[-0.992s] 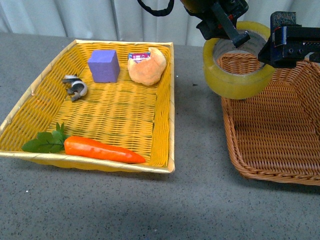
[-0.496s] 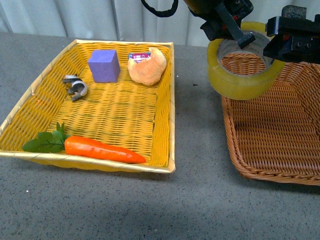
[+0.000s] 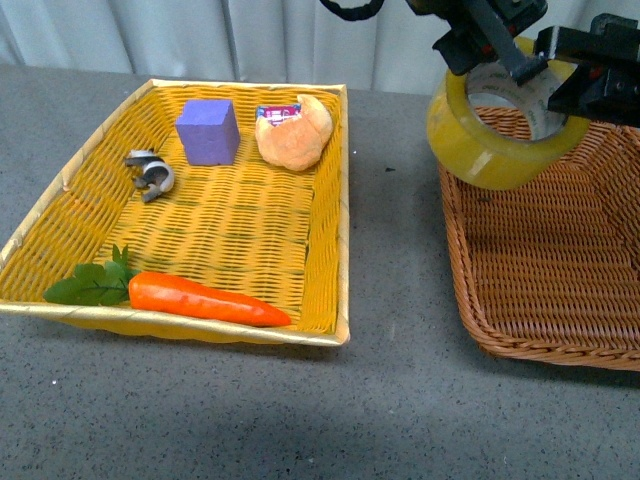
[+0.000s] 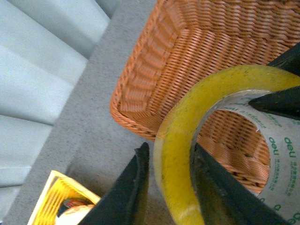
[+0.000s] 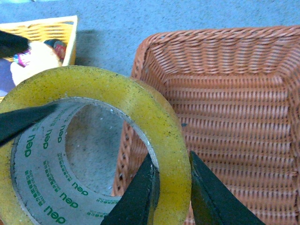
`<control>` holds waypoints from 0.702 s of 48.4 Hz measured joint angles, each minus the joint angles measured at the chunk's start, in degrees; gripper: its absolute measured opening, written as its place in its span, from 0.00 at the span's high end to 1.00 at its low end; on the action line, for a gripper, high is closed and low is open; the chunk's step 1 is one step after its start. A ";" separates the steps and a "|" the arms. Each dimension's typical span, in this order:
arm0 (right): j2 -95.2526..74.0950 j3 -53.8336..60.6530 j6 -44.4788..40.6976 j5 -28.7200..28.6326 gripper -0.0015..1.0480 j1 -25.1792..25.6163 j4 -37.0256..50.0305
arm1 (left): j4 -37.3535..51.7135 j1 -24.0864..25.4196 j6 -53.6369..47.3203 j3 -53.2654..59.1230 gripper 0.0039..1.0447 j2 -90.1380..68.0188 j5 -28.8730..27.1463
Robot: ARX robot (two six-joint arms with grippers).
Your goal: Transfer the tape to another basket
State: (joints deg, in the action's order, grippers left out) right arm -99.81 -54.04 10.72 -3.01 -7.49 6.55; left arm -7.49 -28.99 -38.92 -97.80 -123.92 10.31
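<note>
The tape (image 3: 490, 150), a wide yellow roll with a white printed core, hangs tilted in the air over the far-left corner and left rim of the brown wicker basket (image 3: 520, 345). My left gripper (image 3: 505, 60) is opening around the roll's wall on the left, and my right gripper (image 3: 565, 95) is shut on it from the right. The left wrist view shows the left gripper (image 4: 169, 150) opening around the tape (image 4: 176, 187) above the basket (image 4: 140, 61). Seen from the right wrist, the right gripper (image 5: 172, 161) clamps the tape (image 5: 117, 93) beside the basket (image 5: 211, 35).
A bright yellow woven basket (image 3: 342, 200) lies to the left, holding a purple block (image 3: 208, 131), a bread roll (image 3: 295, 132), a small grey-black clip (image 3: 150, 173) and a carrot (image 3: 200, 298). A strip of grey table separates the two baskets. A pale curtain hangs behind.
Both grippers have carried the tape a little to the right, still over the brown basket's left rim. The roll tilts more.
</note>
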 joint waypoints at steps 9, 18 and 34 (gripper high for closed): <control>-4.13 -1.29 -1.97 2.47 0.85 3.45 0.02 | 0.59 1.99 4.72 0.94 0.33 3.50 2.03; -9.42 -3.39 -3.58 1.75 0.85 6.51 -0.90 | 10.51 4.92 5.11 6.49 0.06 5.29 -12.33; -16.15 -5.18 -5.49 -0.15 0.85 9.18 -1.40 | 24.46 14.95 23.06 16.90 0.06 8.02 -31.26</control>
State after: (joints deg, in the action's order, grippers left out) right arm -115.96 -59.22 5.23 -3.16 1.69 5.15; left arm 16.97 -14.04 -15.86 -80.90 -115.90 -20.95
